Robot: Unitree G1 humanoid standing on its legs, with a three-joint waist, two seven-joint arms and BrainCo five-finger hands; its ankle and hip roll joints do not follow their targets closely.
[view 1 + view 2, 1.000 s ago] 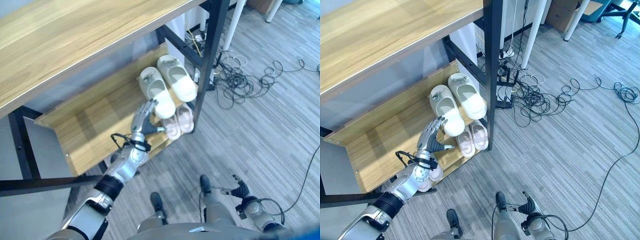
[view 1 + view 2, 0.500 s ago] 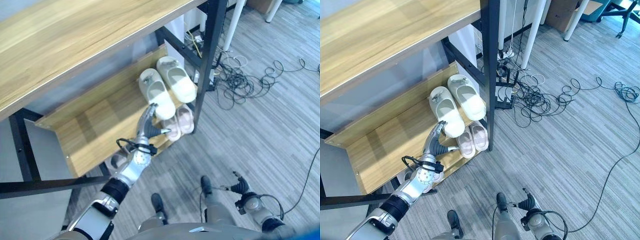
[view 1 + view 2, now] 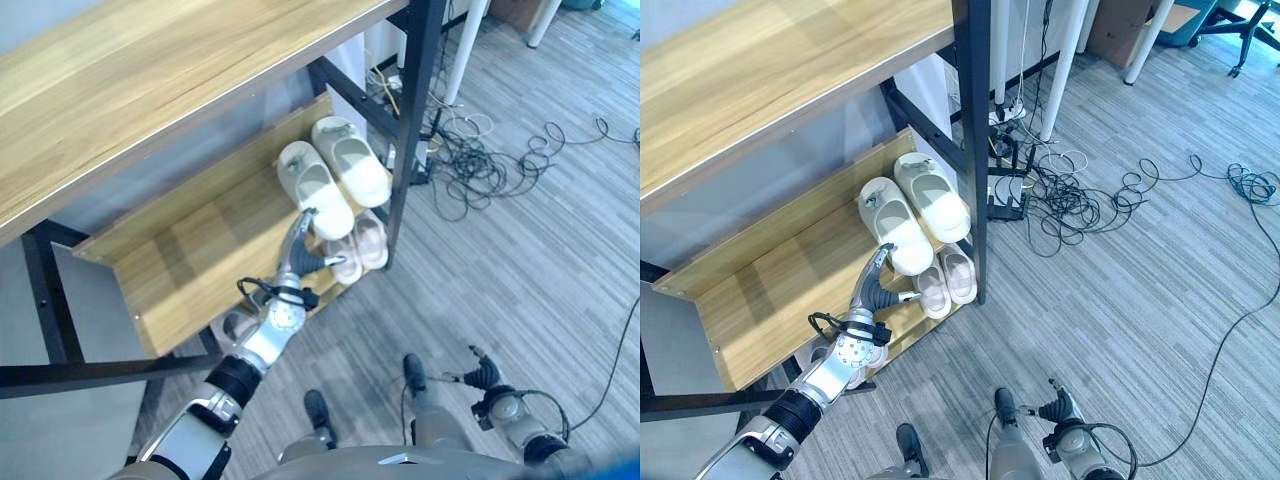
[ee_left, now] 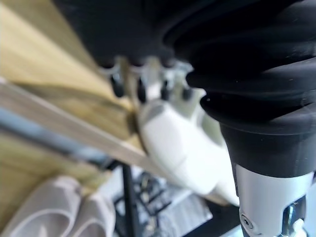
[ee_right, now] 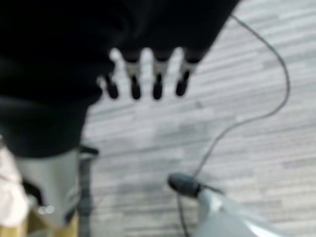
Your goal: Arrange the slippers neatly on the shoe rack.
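Nudging the cream slipper at the shelf's front edge

Our left hand (image 3: 298,250), fingers straight and apart, touches the cream slipper (image 3: 316,187) near the shoe rack (image 3: 190,250) shelf's right end; overpushing could skew it or tip it off.

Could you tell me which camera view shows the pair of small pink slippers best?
The right eye view: the pink slippers lie whole and side by side below the white slippers. The left eye view shows them partly behind the left hand; the left wrist view shows only blurred parts.
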